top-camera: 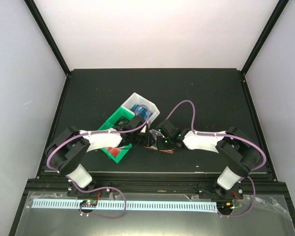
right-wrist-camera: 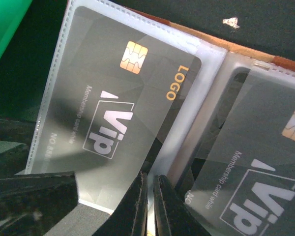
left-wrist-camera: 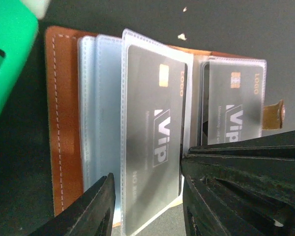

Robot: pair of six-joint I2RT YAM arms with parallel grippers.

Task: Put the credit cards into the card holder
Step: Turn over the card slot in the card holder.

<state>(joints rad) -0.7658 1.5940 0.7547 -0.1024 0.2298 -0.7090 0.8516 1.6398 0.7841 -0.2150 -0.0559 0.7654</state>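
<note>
Green tray (left-wrist-camera: 10,59) beside card holder (left-wrist-camera: 64,123).

The card holder (left-wrist-camera: 64,123) lies open on the dark table (left-wrist-camera: 137,14), its brown leather edge stitched and its snap tab (left-wrist-camera: 274,114) sticking out at the right. A black credit card (left-wrist-camera: 155,142) sits in a raised clear sleeve, and a second black card (left-wrist-camera: 235,108) sits in the sleeve beside it. The left gripper (left-wrist-camera: 148,211) straddles the raised sleeve's lower end with its jaws apart, a black robot part (left-wrist-camera: 250,167) crosses the lower right, and a green tray (left-wrist-camera: 10,54) fills the upper left corner.
</note>
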